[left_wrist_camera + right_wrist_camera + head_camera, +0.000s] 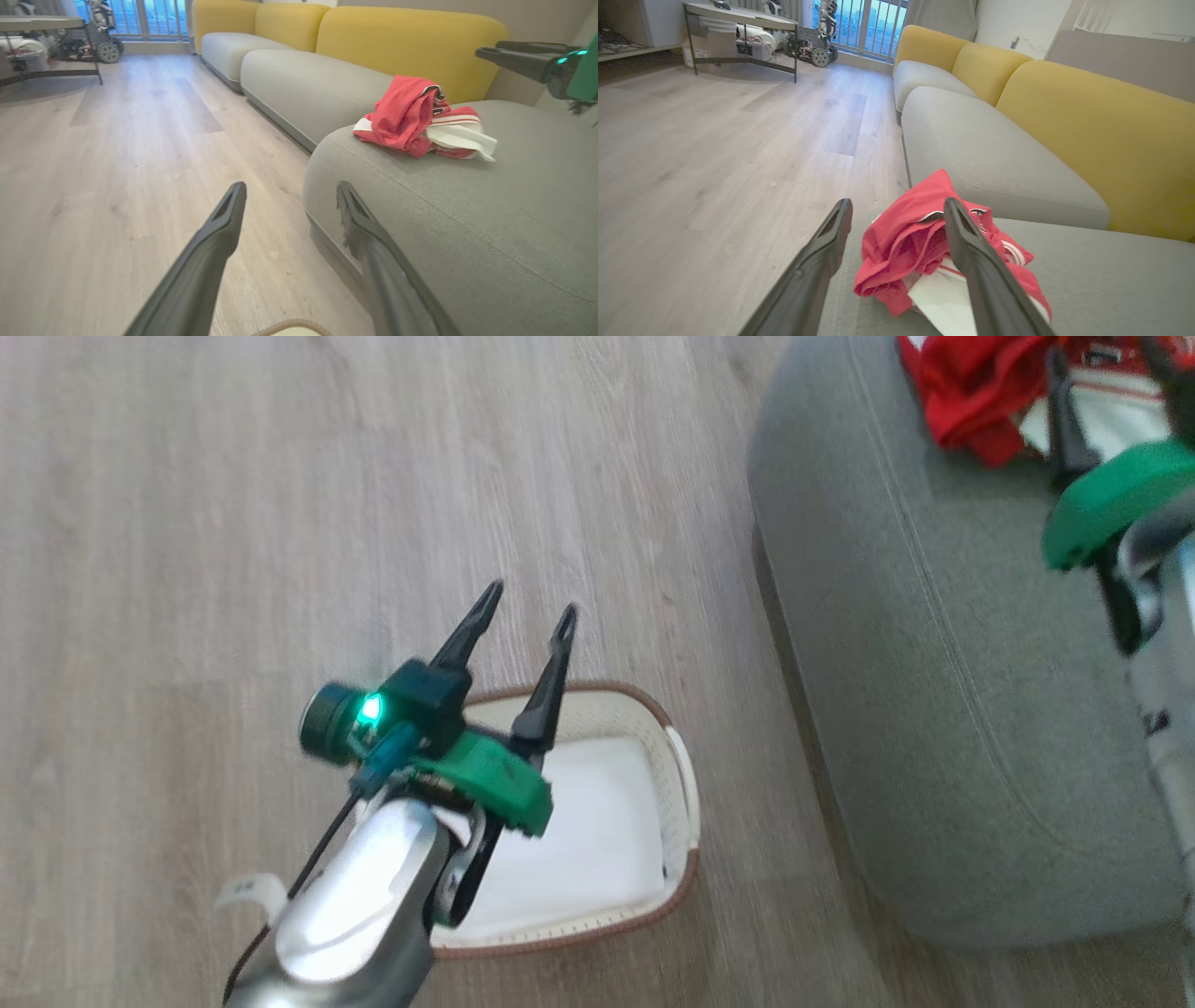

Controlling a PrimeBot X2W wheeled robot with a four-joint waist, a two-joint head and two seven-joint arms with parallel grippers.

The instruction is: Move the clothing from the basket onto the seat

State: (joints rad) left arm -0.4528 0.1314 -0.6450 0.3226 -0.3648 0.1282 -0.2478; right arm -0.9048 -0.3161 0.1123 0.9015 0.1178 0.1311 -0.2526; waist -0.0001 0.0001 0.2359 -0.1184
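Clothing: there it is, a bright red bundle (971,392) crumpled in a loose heap, soft folds piled up, a white panel poking out on one side and white striped trim along an edge; any number or lettering is lost in the folds.
Where it lies: on top of the seat (915,663), near the cushion's rounded front edge, well apart from the basket.
Seat: big grey-green cushion, stitched seam running along its length, yellow back cushions (1101,135) behind it.
Basket: down on the floor (233,523) just beside the seat, cream perforated wall with a brown rim (686,775); inside, a flat white sheet (579,840) and no red in it.
Left end effector: up above the basket (530,599), fingers spread apart, nothing between them, green light glowing on the wrist.
Right end effector: over the seat, long dark fingers (897,202) set wide and empty; in its wrist view the red heap (906,247) sits past the fingertips, and from the left wrist view it hangs clear above the cushion (514,53), away from the bundle (406,116).
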